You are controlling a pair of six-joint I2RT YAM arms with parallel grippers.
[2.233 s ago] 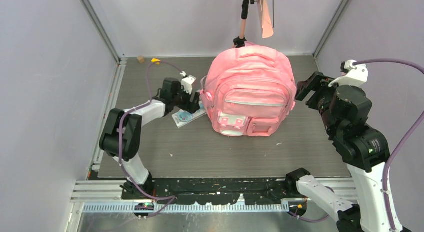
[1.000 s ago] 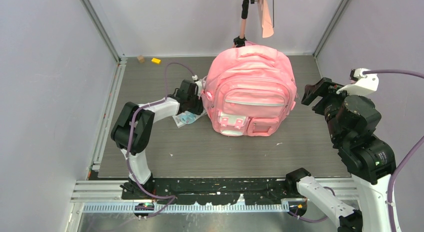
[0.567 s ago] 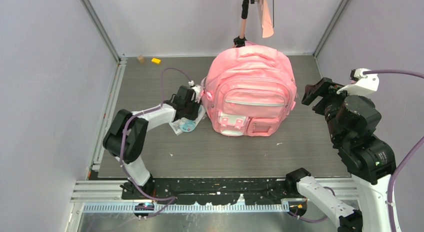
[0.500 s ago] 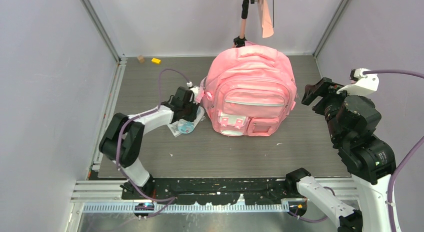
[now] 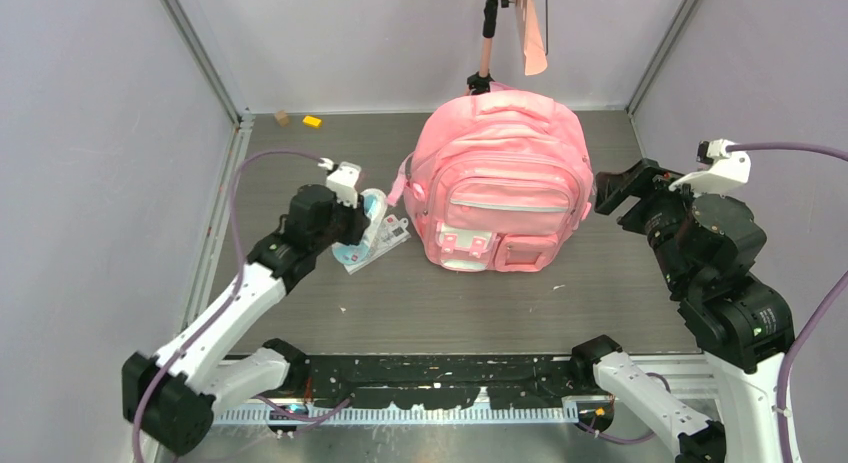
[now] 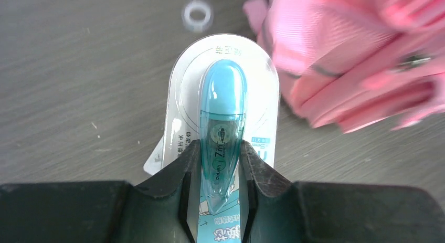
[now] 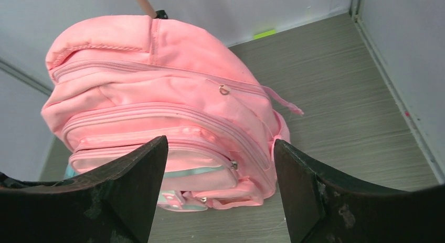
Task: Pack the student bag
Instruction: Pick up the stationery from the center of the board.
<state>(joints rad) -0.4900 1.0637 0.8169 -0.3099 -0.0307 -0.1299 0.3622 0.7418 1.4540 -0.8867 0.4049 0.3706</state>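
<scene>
Nearest, in the left wrist view, the left gripper (image 6: pixel 216 164) pinches one blue correction-tape dispenser (image 6: pixel 222 133) sealed in its blister card; the card is lifted off the table. From above, the left gripper (image 5: pixel 352 221) sits at about 9 o'clock from the student bag (image 5: pixel 500 178), with the card's top end tilted up toward the bag. A second flat packet (image 5: pixel 372 251) lies on the table (image 5: pixel 450 303) just below the held card; what it contains is too small to tell.

Judging by this, packing is at an early step — an item is picked up but not yet in the bag. In the right wrist view every zip I can see on the student bag (image 7: pixel 157 112) runs closed, so an opening step appears to remain before anything goes in.

The right gripper (image 5: pixel 622 188) waits at 3 o'clock of the bag, its jaws spread wide and empty, just beside the bag's side but not visibly touching it.

Farther back, the bag stands upright in the middle of the table, its top held near a thin stand (image 5: pixel 487 43) at 12 o'clock.

Count — one bag, one held card, one packet on the table, one small clear ring (image 6: pixel 197 15) beyond the card, and two tiny bits at 11 o'clock by the back wall: a yellow piece (image 5: pixel 313 121) and a brown piece (image 5: pixel 283 117).
</scene>
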